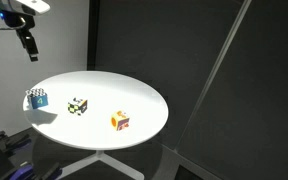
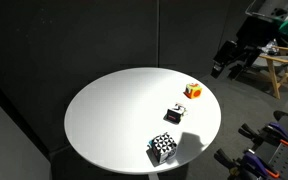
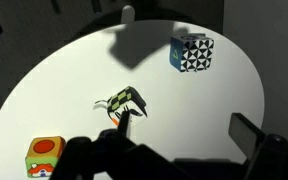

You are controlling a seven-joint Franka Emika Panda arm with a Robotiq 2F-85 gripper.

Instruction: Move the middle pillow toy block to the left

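Three soft cubes sit in a row on a round white table (image 1: 104, 85). The middle pillow toy block (image 1: 78, 105) is white with black and green patches; it also shows in an exterior view (image 2: 174, 114) and in the wrist view (image 3: 127, 100). A blue-and-white cube (image 1: 37, 98) (image 2: 163, 147) (image 3: 191, 52) sits on one side of it. An orange-yellow cube with red (image 1: 120, 121) (image 2: 192, 91) (image 3: 46, 158) sits on the other. My gripper (image 1: 28, 45) (image 2: 227, 60) (image 3: 184, 135) is open and empty, high above and beyond the table's edge, apart from all cubes.
Dark curtains surround the table. Blue clamps (image 1: 4, 150) stand by the table near the blue-and-white cube. A wooden chair (image 2: 274, 65) stands behind the arm. The table (image 2: 114, 110) (image 3: 74, 90) is bare white on the side away from the cubes.
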